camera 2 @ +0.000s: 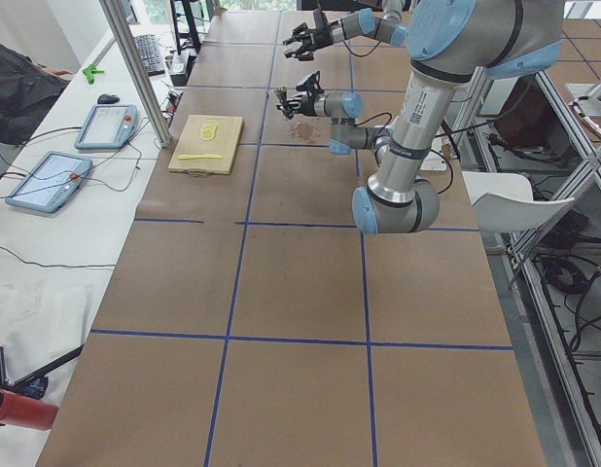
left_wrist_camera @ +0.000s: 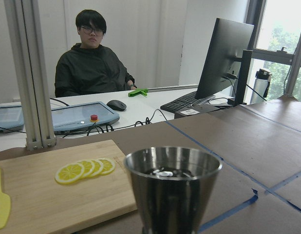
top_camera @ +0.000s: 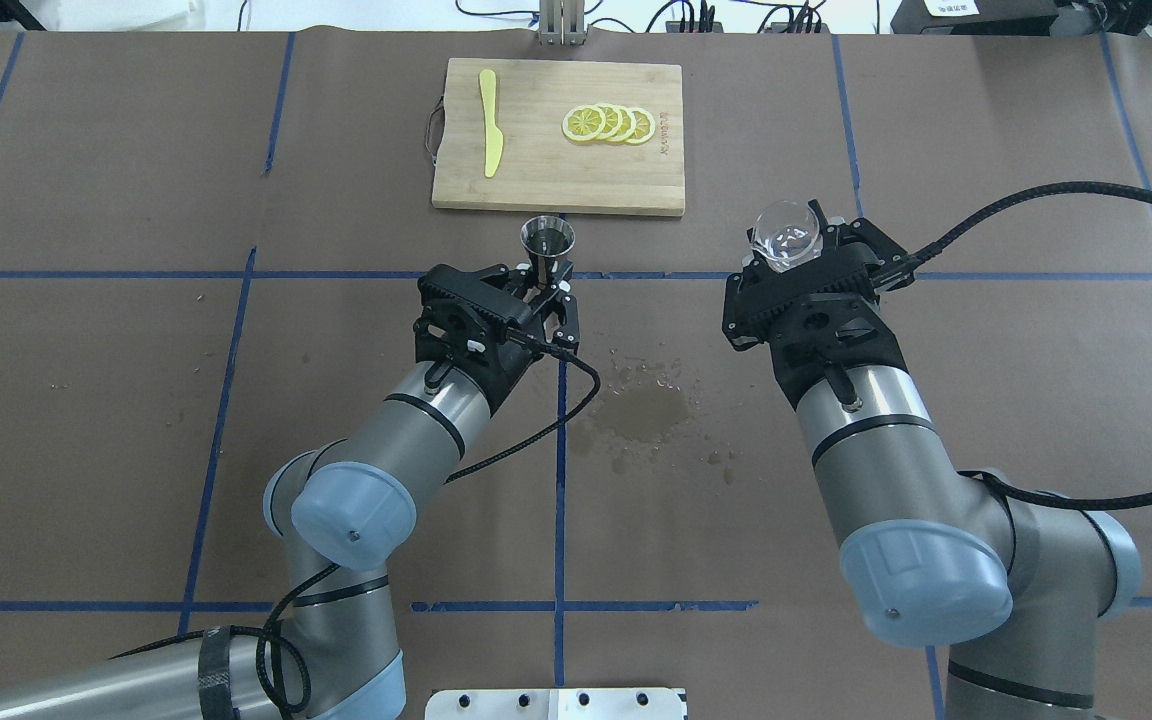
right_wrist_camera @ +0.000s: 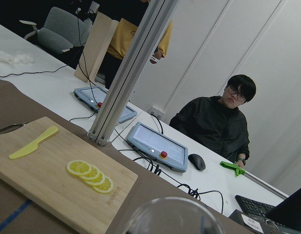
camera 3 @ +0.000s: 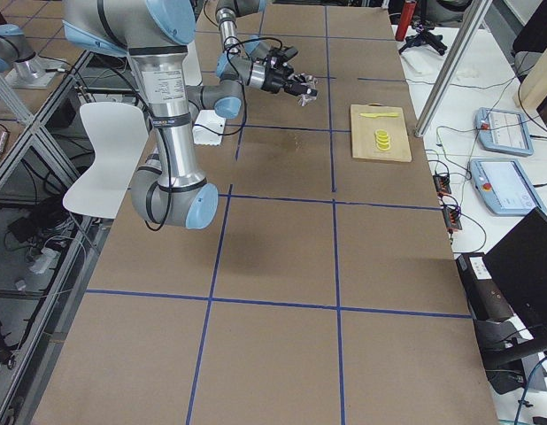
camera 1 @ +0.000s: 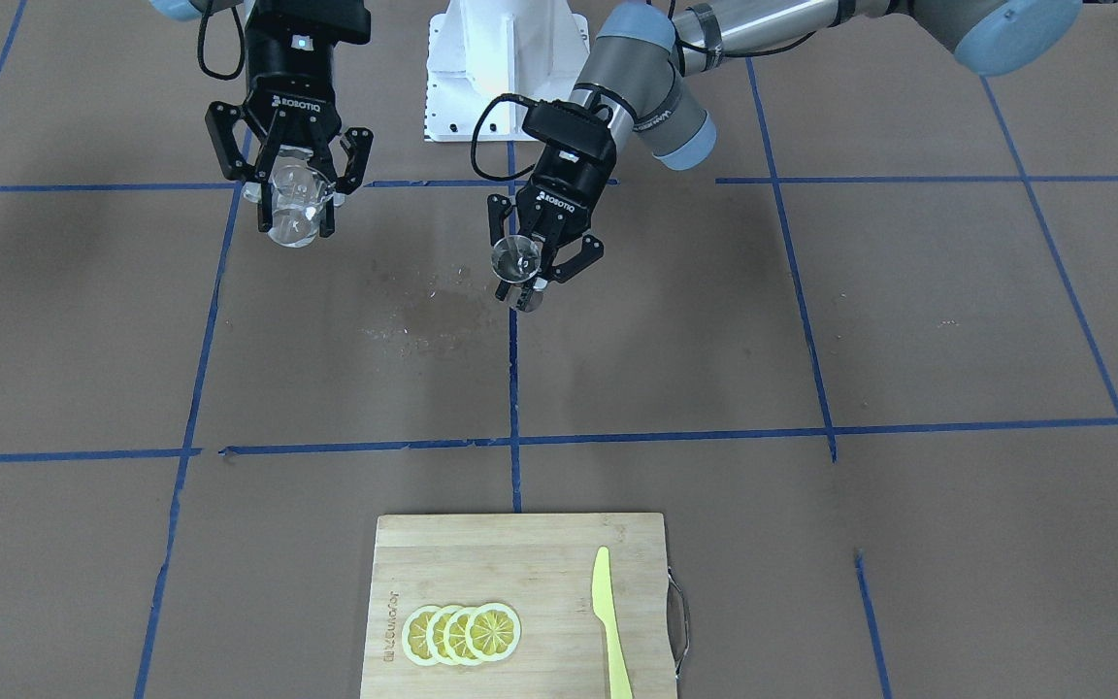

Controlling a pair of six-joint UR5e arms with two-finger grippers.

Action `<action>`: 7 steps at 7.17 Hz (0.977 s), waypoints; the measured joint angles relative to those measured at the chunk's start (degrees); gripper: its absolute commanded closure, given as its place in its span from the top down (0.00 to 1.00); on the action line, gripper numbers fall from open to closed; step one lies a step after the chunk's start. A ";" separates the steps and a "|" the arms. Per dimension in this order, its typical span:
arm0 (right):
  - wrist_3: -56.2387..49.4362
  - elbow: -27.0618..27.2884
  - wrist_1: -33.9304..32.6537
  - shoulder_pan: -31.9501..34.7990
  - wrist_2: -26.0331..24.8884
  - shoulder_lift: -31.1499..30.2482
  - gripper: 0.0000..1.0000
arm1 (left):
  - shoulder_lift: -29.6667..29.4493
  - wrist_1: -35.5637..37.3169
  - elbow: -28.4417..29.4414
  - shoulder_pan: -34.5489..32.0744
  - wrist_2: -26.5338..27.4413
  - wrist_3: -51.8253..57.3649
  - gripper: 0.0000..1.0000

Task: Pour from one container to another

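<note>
Nearest the robot's base, a wet patch (top_camera: 648,410) is seen on the brown table (top_camera: 86,400), betw. the two arms. Just beyond it, on the L side, the steel jigger (top_camera: 547,240) is held upright at its waist by the left gripper (top_camera: 547,288), jaws closed on it, lifted off the table. A dark glint is seen inside; contents can't be told. Well apart on the R side, the clear glass cup (top_camera: 786,235) is clamped in the right gripper (camera 1: 295,199), also off the table, mouth up. Further out, a wooden cutting board (top_camera: 556,170) is laid flat w/ four lemon slices (top_camera: 608,124) overlapped in a row & a yellow knife (top_camera: 489,135) set apart from them. Beyond the table edge, a seated person (left_wrist_camera: 92,63) in dark clothes is seen near a monitor (left_wrist_camera: 223,53).
</note>
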 measured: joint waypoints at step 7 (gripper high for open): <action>24.04 4.36 -0.13 6.74 10.15 -11.59 0.00 | 18.45 33.92 -17.84 -1.70 8.02 -24.37 0.00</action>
